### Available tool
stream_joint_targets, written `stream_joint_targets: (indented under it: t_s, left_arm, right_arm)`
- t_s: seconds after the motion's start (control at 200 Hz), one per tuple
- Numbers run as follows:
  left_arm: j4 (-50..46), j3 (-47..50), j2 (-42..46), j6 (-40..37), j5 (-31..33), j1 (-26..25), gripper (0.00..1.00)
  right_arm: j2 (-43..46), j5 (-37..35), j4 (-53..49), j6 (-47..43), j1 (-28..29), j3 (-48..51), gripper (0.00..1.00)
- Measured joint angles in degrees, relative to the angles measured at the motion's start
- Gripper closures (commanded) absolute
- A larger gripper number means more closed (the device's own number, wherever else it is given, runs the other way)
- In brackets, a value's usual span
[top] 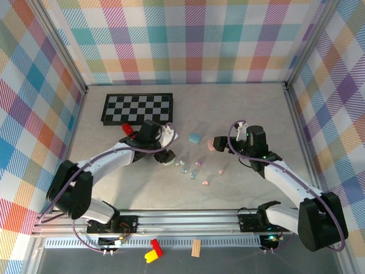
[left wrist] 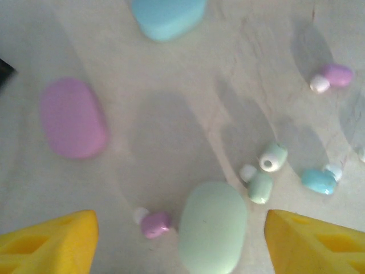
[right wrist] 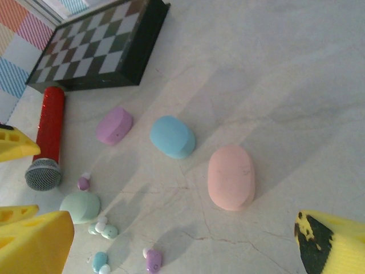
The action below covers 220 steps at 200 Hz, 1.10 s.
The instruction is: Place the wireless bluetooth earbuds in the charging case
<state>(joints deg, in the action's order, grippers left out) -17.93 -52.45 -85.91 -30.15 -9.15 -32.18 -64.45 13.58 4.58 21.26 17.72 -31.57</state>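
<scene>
Hovering low with the left tool (left wrist: 181,242), fingers apart, astride the mint case (left wrist: 213,227) and clear of it on both sides. With the case's long axis crosswise to the closing line, set to pinch its narrow width. Earbuds loose on the desk (left wrist: 171,142): purple one (left wrist: 155,224) just beside the case's left edge, two mint ones (left wrist: 260,187) just right. Right tool (right wrist: 185,251) spread wide near the pink case (right wrist: 231,177), farther off; probably a left-arm job.

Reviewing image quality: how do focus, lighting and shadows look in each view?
Top external: sharp, evenly lit, earbuds tiny. Left wrist: soft focus, mint case blurred, broad shadows across the table. Right wrist: pink case fairly sharp, banded shadows around it.
</scene>
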Motion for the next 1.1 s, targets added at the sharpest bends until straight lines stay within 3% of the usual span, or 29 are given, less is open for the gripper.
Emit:
stream_joint_targets:
  t_s: [0.295,0.67,0.795,0.95,1.005,1.1]
  left_arm:
    - [-10.9,-7.5,-9.6,-1.2,2.4,-3.3,0.33]
    - [-16.3,-12.6,-17.2,-0.9,6.3,-5.0,0.34]
    - [-16.9,-13.2,-18.5,-0.5,6.9,-5.2,0.44]
    - [-17.9,-13.4,-18.8,-0.5,7.3,-5.3,0.47]
    - [-18.0,-13.4,-18.8,-0.6,7.4,-5.3,0.58]
    - [-17.9,-13.4,-18.7,-0.3,7.8,-5.4,0.59]
  right_arm:
    - [-0.5,-0.2,0.1,0.7,0.0,1.0,0.01]
    - [-3.2,-0.2,0.5,0.7,0.0,1.2,0.01]
    - [-3.9,-0.2,0.5,0.6,0.0,1.2,0.01]
    - [-5.0,-0.1,0.5,0.6,0.0,1.2,0.01]
    - [-5.3,0.0,0.5,0.6,0.0,1.2,0.01]
    - [-5.3,0.1,0.6,0.6,0.1,1.2,0.01]
